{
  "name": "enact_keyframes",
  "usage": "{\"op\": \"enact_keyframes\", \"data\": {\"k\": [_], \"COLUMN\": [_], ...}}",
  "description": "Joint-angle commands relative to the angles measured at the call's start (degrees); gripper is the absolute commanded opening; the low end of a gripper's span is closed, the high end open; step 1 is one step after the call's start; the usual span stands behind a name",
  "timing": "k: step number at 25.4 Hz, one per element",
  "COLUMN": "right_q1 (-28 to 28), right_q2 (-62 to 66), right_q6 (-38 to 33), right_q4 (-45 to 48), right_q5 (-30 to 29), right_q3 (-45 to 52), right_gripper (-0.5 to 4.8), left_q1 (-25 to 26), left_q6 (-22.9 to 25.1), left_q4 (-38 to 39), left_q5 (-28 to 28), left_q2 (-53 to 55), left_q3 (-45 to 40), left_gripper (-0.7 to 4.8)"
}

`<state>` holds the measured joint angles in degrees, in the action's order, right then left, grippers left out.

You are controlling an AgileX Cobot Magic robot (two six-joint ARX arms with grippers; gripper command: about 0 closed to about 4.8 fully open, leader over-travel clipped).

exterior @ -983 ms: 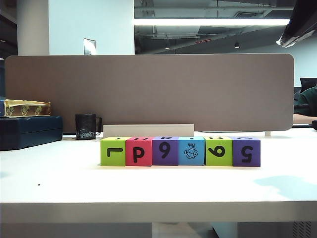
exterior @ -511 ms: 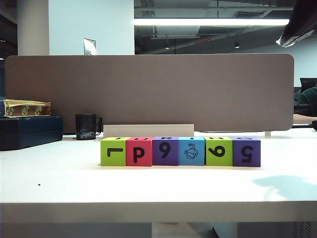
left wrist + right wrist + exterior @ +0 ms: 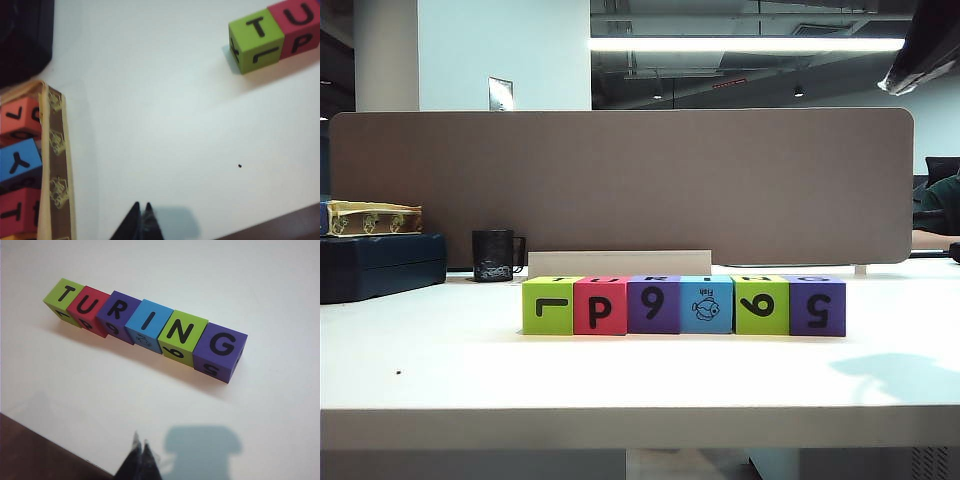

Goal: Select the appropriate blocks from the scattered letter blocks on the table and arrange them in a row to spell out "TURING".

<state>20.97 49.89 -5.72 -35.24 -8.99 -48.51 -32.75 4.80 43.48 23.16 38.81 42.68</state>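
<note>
Six letter blocks (image 3: 680, 305) stand touching in one straight row on the white table (image 3: 440, 370). In the right wrist view their tops read T (image 3: 64, 294), U (image 3: 89, 305), R (image 3: 117, 311), I (image 3: 148, 320), N (image 3: 182, 332), G (image 3: 221, 345), coloured lime, red, purple, blue, lime, purple. My right gripper (image 3: 140, 442) is shut and empty, well back from the row near the table's edge. My left gripper (image 3: 141, 206) is shut and empty too, far from the lime T block (image 3: 255, 40) and red U block (image 3: 297, 25). Only my right gripper shows in the exterior view.
A gold-patterned box (image 3: 55, 160) with spare red and blue blocks (image 3: 20, 160) lies beside the left gripper; it sits on dark cases (image 3: 380, 262) at the table's left. A black mug (image 3: 493, 255) and the brown-grey divider panel (image 3: 620, 185) stand behind the row.
The row of blocks has stayed put. Only the soft shadows on the table have shifted: the faint one at the left edge is gone and the right one has sharpened.
</note>
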Motion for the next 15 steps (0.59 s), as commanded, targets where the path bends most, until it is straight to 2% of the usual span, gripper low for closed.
{"op": "enact_keyframes", "data": {"k": [1,15], "right_q1": [0.04,0.04], "right_q2": [-0.15,-0.15], "right_q6": [-0.07,-0.07], "right_q4": [0.81,0.81], "right_q5": [0.11,0.09], "right_q3": [-0.28,-0.26], "right_gripper": [-0.01,-0.01], "left_q1": [-0.02,-0.04], "left_q6": [-2.03,-2.01], "left_q4": [-2.86,-3.65], "left_q5": [0.17,0.0], "left_q2": [-0.2,-0.17], "left_q3": [-0.09,-0.09], "left_gripper": [-0.06,-0.06]}}
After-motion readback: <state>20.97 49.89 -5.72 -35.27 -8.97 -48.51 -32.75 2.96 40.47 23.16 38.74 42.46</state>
